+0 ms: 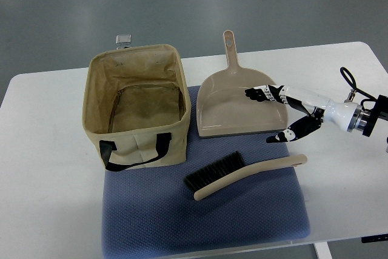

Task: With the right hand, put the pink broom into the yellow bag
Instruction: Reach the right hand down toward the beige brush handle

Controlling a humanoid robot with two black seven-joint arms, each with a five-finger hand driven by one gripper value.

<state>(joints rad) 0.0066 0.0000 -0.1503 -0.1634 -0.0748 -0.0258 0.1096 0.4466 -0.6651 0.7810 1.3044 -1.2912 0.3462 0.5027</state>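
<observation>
The broom (pixel 242 174) is a pale pink-beige hand brush with black bristles, lying on the blue mat (pixel 200 222) in front of the dustpan, handle pointing right. The yellow-tan fabric bag (pixel 134 106) stands open at the left, with black handles on its front. My right hand (pixel 268 116) reaches in from the right edge, fingers spread and empty. It hovers over the dustpan's right side, fingertips above and left of the broom's handle end, apart from it. The left arm does not show.
A beige dustpan (pixel 233 104) lies behind the broom, handle pointing away. The white table (pixel 42 168) extends around the mat. A small metal clip (pixel 124 39) sits at the table's far edge behind the bag.
</observation>
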